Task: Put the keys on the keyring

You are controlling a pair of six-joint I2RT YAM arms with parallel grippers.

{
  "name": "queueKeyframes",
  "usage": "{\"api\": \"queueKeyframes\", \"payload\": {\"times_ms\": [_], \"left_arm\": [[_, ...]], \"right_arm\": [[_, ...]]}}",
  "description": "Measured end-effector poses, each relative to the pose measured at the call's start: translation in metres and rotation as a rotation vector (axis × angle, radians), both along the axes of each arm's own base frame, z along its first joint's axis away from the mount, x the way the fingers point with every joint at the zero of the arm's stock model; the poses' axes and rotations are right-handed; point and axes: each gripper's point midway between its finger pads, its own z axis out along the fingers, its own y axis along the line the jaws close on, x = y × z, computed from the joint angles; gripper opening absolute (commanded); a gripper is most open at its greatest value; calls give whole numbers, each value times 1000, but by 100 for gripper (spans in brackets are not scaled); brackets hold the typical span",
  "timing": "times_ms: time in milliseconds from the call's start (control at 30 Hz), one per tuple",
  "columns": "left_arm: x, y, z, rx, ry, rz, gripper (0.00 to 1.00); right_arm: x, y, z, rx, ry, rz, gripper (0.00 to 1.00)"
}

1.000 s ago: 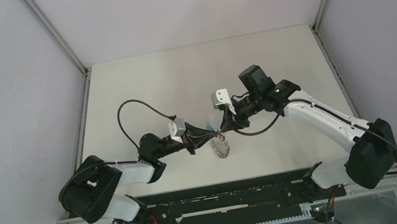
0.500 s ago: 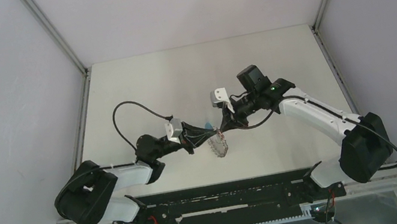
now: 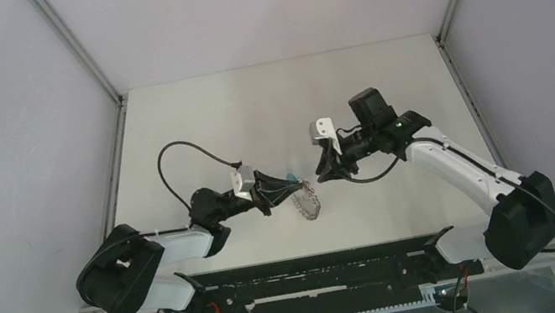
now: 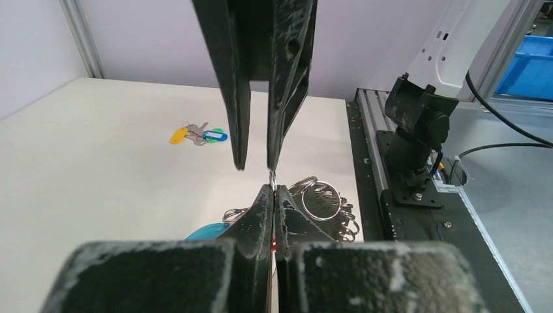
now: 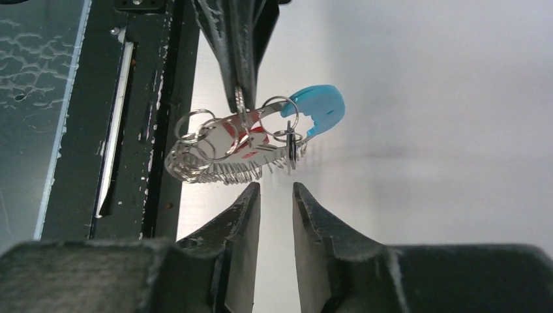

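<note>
My left gripper (image 3: 294,194) is shut on a small metal ring of the keyring (image 3: 309,203) and holds it above the table. In the right wrist view the keyring (image 5: 222,153) hangs from the left fingertips (image 5: 238,98) as a bunch of silvery rings with a bright blue plastic piece (image 5: 319,107) and a red bit (image 5: 246,139) among them. My right gripper (image 5: 274,187) is open and empty, just short of the keyring. In the left wrist view, three keys with a yellow (image 4: 178,136), a blue and a green head (image 4: 214,135) lie on the table beyond the right gripper (image 4: 255,166).
A black rail (image 3: 311,274) runs along the table's near edge, close under the keyring in the right wrist view (image 5: 130,98). The right arm's base (image 4: 417,124) stands on it. Enclosure walls border the table on three sides.
My right gripper has drawn back to the right, away from the keyring it was touching. The left gripper still holds the keyring in nearly the same place.
</note>
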Motion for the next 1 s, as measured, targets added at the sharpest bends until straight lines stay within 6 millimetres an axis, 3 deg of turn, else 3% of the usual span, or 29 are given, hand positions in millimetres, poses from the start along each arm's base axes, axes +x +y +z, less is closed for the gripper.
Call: {"api": "queueKeyframes", "payload": {"times_ms": [267,667,1000], "left_arm": [[-3,0,-1,4,-2,-14,0],[-3,0,-1,4,-2,-16,0],[-3,0,-1,4,-2,-16,0]], "right_arm": [[-9,7,24,109,-82,84,26],[-15,24,21,144,-95,163,25],[-18,27,12,132,-69,184,15]]}}
